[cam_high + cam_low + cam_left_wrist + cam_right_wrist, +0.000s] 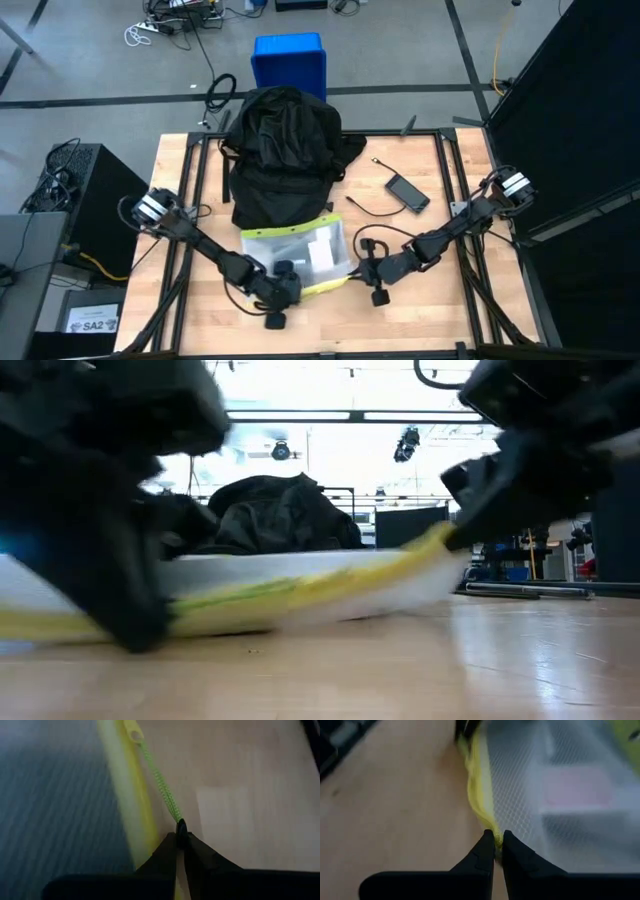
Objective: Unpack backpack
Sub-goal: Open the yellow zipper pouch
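Both arms are matte black, built of slim jointed links. The left arm (pixel 205 247) and the right arm (pixel 455 228) each carry a pale grey, drum-like cap at the outer end, where thin black cables loop off. Each narrows to chunky dark wrist blocks. Up close, the left gripper (pixel 180 840) and the right gripper (pixel 495 842) have plain black, wedge-shaped fingers tapering to blunt tips, with no markings visible.

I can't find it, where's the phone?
In the high view the phone lies on the table's right side, beside the backpack, next to a black cable.
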Motion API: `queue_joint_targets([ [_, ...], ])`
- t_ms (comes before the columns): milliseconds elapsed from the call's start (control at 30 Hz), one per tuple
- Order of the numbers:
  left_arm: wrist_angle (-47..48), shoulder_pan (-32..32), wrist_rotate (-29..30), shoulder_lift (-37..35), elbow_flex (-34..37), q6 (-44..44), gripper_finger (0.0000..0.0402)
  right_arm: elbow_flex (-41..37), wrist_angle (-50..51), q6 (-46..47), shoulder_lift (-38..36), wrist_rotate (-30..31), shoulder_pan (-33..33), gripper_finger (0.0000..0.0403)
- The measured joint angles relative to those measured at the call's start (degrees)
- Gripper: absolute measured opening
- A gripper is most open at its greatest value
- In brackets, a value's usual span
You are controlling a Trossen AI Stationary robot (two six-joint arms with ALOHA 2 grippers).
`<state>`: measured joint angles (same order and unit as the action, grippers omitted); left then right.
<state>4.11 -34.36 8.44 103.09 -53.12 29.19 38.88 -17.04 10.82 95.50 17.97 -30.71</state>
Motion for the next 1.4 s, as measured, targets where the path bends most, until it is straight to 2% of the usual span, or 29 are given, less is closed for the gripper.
queue_joint_targets([
  [200, 15.7, -3.3, 4.4, -6.7, 0.0, 7.7, 0.0, 0.0, 4.3, 4.7, 0.0, 0.5, -1.7, 0.0],
  [433, 34.2, -9.1, 4.5, -11.0, -0.1, 23.2, 0.0, 0.0, 8.1, 8.5, -0.1, 2.2, -3.1, 0.0],
  [700, 45.5, -14.2, -9.3, -11.4, -0.2, 38.8, 0.0, 0.1, 7.4, 8.8, -0.2, 2.3, -3.1, 0.0],
  [800, 46.5, -15.3, -10.6, -11.4, -0.2, 39.9, 0.0, 0.0, 8.0, 8.6, -0.2, 2.1, -2.9, 0.0],
  [967, 47.1, -15.4, -6.6, -11.4, -0.1, 40.0, 0.0011, 0.0, 8.1, 8.7, -0.2, 1.9, -2.8, 0.0],
  [1233, 47.4, -14.2, -6.3, -11.4, -0.7, 38.9, 0.0088, 0.0, 8.0, 8.6, -0.2, 1.8, -2.6, 0.0],
  [1300, 45.7, -13.0, -3.8, -11.4, -2.4, 37.9, 0.0114, 0.0, 7.6, 8.6, -0.2, 1.8, -2.2, 0.0],
  [1400, 44.6, -12.3, 3.6, -11.4, -5.2, 32.8, 0.0147, 0.0, 6.6, 8.6, -0.2, 1.8, -1.8, 0.0001],
])
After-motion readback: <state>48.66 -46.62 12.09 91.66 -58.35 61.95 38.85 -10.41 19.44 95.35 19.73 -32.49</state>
